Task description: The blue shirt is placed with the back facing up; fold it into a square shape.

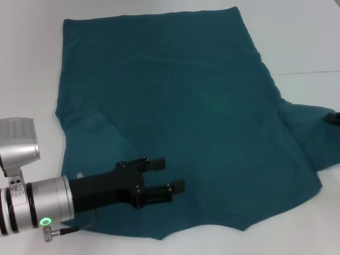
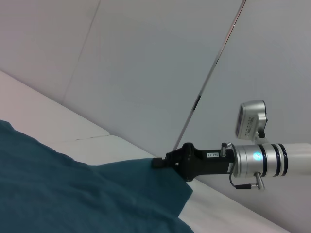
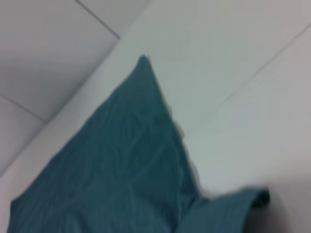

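One blue shirt [image 1: 180, 111] lies spread plain side up across a white table [image 1: 297, 32], with one sleeve reaching toward the robot's right. The left gripper [image 1: 170, 175] hovers low over the shirt's near left part, its two black fingers [image 1: 175, 186] parted with nothing between them. The right gripper [image 2: 158, 162] sits at the tip of the right sleeve, with cloth meeting its front end; its fingers are closed on the fabric.

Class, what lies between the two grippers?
In the head view, only blue shirt spans between the left gripper and the right gripper at its sleeve.
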Available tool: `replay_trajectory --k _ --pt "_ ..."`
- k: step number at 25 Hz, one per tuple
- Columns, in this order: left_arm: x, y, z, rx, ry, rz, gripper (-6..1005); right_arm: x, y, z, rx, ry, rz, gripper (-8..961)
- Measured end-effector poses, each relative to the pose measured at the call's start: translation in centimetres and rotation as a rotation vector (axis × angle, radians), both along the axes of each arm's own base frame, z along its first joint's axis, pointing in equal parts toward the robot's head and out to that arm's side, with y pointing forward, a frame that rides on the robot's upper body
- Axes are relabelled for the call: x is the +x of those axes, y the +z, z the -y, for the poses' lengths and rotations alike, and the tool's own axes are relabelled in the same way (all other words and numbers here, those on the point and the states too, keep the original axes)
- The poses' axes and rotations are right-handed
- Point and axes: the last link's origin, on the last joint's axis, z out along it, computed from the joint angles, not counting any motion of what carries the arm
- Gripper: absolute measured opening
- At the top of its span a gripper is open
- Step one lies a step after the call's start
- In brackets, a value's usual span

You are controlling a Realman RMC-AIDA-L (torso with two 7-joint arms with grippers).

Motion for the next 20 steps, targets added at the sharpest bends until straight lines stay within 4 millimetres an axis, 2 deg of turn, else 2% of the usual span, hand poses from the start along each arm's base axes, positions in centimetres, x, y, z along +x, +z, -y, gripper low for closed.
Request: replay_trajectory --k 20 --pt "0.0 0.0 0.0 -0.002 -0.002 0.002 875 0.0 2.8 -1.5 0.077 0.004 0.06 17"
